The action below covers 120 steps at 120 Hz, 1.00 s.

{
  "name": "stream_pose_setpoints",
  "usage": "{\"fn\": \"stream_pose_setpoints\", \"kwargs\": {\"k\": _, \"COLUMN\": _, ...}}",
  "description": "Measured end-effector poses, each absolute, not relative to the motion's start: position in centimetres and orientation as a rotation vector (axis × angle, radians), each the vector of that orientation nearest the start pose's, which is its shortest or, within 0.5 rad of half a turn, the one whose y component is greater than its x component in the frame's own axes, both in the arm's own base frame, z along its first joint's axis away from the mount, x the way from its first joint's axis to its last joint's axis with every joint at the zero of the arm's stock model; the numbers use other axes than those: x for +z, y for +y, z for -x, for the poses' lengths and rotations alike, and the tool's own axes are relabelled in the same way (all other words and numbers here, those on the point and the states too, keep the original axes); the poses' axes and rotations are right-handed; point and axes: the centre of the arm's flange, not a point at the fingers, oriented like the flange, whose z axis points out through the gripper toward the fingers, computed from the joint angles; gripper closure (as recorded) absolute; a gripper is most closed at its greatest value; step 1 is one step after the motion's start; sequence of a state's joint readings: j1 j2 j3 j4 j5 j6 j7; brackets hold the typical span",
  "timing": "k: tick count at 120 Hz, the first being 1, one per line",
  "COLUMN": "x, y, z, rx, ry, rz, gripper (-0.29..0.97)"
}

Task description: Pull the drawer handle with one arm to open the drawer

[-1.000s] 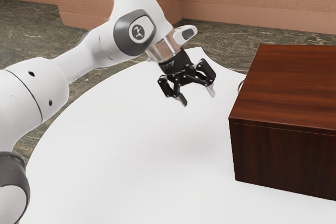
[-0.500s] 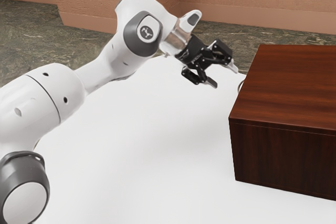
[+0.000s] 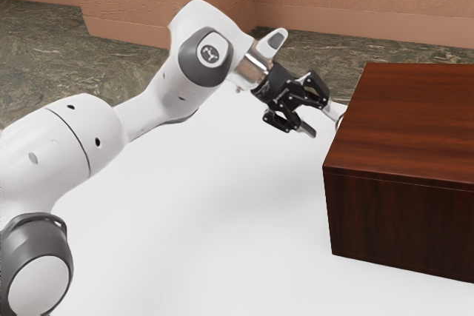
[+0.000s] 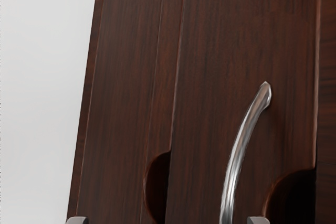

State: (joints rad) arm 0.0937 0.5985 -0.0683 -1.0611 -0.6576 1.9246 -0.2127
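Surface [image 3: 185,220]: white and broad, carrying the dark wooden cabinet [image 3: 407,146] at the exterior view's right.
Cabinet: its drawer [image 4: 210,51] faces my hand, and the wood-grain front looms close in the wrist view. I judge it not yet pulled out.
Arm [image 3: 148,109]: over the past second it swung up from pointing down at the surface. It now reaches toward the exterior view's right, level with the cabinet's front face.
Fingers [image 3: 305,128]: spread apart and gripping nothing, just beside the cabinet's front edge after closing most of the gap.
Handle [image 4: 242,145]: a curved silver bar on the drawer front, apparently lined up between my two fingertips and nearer one of them. The approach looks nearly finished. What remains is to advance, clamp on the bar and draw back.
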Motion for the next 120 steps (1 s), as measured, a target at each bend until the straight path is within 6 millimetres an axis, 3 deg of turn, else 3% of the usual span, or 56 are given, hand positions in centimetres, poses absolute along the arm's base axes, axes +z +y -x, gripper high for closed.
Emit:
{"fn": "stream_pose_setpoints", "kwargs": {"k": 41, "x": 52.8, "y": -1.8, "z": -75.3, "rx": 0.239, "ry": 0.467, "rz": -2.367, "gripper": 0.39}}
{"fn": "stream_pose_setpoints", "kwargs": {"k": 85, "x": 52.6, "y": -1.9, "z": -75.3, "rx": 0.233, "ry": 0.471, "rz": -2.359, "gripper": 0.62}}
{"fn": "stream_pose_setpoints", "kwargs": {"k": 120, "x": 53.2, "y": -1.6, "z": -75.2, "rx": 0.244, "ry": 0.472, "rz": -2.366, "gripper": 0.68}}
